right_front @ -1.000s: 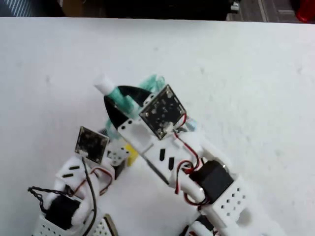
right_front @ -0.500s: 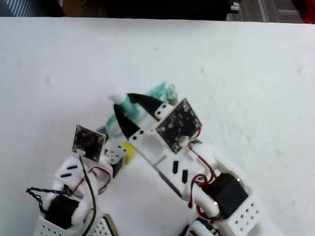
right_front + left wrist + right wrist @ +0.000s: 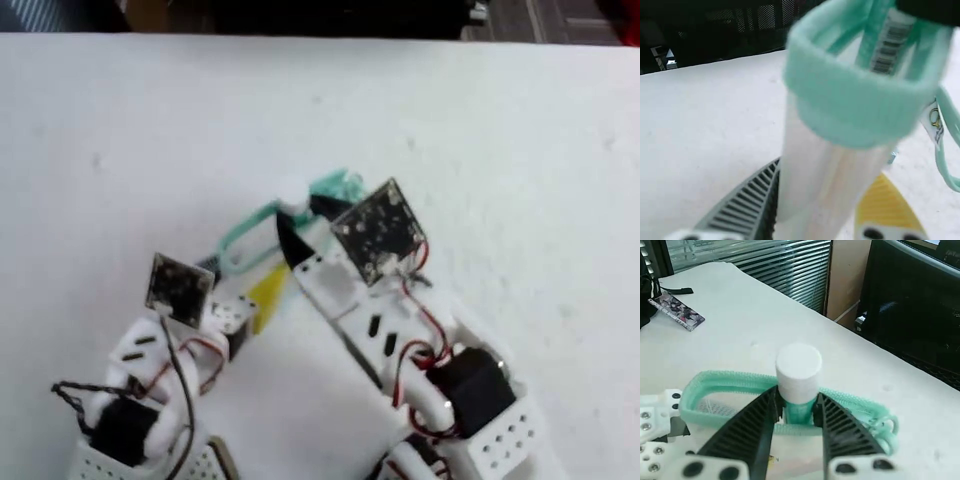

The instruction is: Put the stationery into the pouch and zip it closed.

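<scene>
**A:** What is seen to differ from a second ago?

**B:** On the left, little. The left gripper is kept low at the near side of the bench. Its grey and yellow fingers are closed on the clear wall of the pouch. From above, more of the yellow finger is now uncovered. The pouch's teal mouth was hidden under the right arm before and is now shown as an open loop on the bench.

**A:** And the glue stick?

**B:** The glue stick is clamped by its teal body between the black fingers of the right gripper. It is held within the pouch's mouth, white cap outward. From the left wrist its barcoded barrel is seen inside the teal rim. The right gripper has been drawn rightward and back towards its own base. The cap is no longer pushed out past the pouch on the far left.

**A:** How much room is left around it?

**B:** A broad stretch of white bench is seen to the left of both arms. The far edge is well apart from the pouch, with dark furniture beyond it. To the right, the bench runs on to the picture's side. A printed card lies well apart from the pouch, near the edge by the blinds. The two grippers are close together at the pouch mouth.
</scene>
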`<control>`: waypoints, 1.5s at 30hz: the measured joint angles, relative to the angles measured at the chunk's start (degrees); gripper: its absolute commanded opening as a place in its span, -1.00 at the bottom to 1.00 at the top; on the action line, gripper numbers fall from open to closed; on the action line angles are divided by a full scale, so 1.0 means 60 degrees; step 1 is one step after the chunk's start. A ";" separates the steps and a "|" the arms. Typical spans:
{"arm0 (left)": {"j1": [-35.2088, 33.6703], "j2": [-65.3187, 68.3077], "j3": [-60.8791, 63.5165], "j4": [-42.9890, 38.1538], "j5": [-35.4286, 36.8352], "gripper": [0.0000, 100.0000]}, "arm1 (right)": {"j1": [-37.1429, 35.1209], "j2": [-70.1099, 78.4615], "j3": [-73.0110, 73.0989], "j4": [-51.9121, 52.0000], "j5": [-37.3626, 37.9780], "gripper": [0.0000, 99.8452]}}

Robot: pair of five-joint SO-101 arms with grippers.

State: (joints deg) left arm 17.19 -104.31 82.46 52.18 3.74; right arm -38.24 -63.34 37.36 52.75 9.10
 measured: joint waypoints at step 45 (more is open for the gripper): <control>-0.0147 0.0000 0.0000 0.0000 0.0000 -0.65 | 0.3707 0.2315 -0.5055 0.1802 0.0894 -0.56</control>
State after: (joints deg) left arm 16.31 -104.31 82.46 52.18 3.74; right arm -16.00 -49.45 7.03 63.56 14.46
